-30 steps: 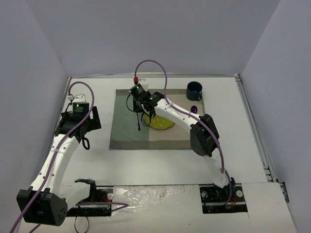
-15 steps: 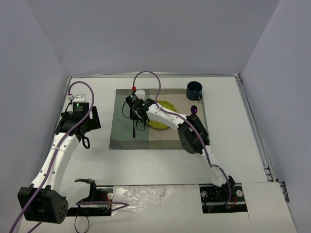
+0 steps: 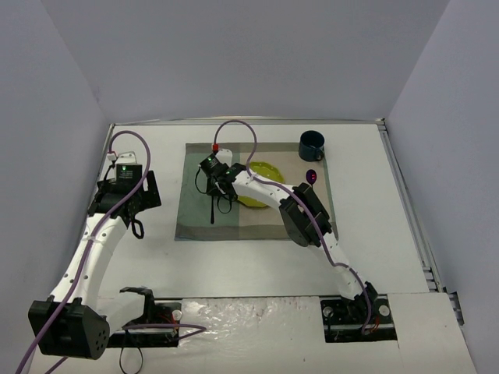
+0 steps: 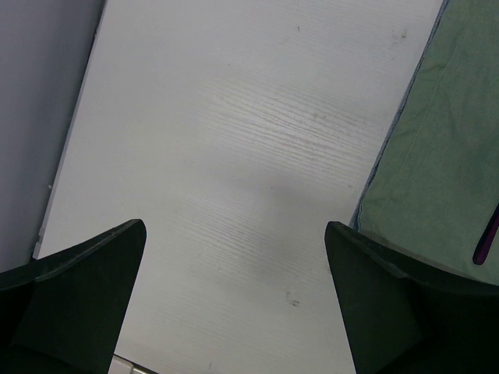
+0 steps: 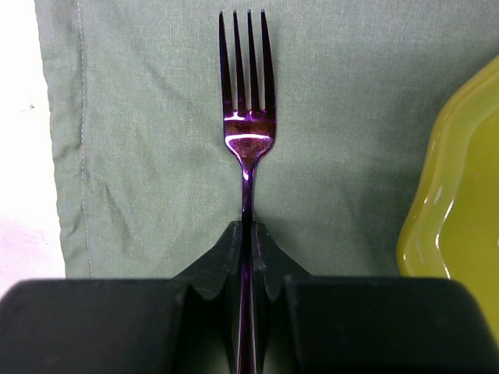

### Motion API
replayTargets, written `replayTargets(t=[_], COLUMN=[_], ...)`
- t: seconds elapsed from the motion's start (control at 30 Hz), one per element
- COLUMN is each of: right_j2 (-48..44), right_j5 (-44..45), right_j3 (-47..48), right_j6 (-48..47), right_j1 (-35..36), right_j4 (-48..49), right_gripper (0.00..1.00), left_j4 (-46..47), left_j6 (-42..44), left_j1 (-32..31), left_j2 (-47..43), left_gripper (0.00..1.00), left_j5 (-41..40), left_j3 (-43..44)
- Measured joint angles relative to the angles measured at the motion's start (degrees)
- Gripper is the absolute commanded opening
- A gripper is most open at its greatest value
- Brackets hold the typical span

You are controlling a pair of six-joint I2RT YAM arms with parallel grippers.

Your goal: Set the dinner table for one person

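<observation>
Below R end effector [image 5: 246, 234], gripping fork [image 5: 247, 132]: dinner table [image 5: 23, 156].

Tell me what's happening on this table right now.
The right gripper is shut on the handle of a purple fork, holding it above the green half of the cloth mat, just left of the yellow-green plate. The left gripper is open and holds nothing, over the bare table beside the mat's left edge. A dark blue mug stands at the mat's far right corner.
</observation>
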Motion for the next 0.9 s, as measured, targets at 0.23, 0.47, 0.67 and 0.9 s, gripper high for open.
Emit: replayTargets(t=[0.23,0.47,0.67,0.9], right_j2=[0.2,0.4,0.5,0.6], right_j5=[-0.2,-0.2,-0.3,-0.7], right_j3=[0.0,0.0,0.1,0.3], right_j6=[1.1,1.8,1.9,2.0], right_j1=[0.0,0.2,0.2,0.3], right_j4=[0.9,1.7,2.0,2.2], right_gripper=[0.00,0.00,0.00,0.15], left_j4=[0.1,0.1,0.1,0.1], left_j6=[0.0,0.0,0.0,0.0], left_j1=[0.2,0.3,0.4,0.4], left_j2=[0.0,0.0,0.0,0.0], left_gripper=[0.97,0.97,0.97,0.97], left_j5=[0.0,0.0,0.1,0.3], left_j3=[0.0,0.0,0.0,0.0])
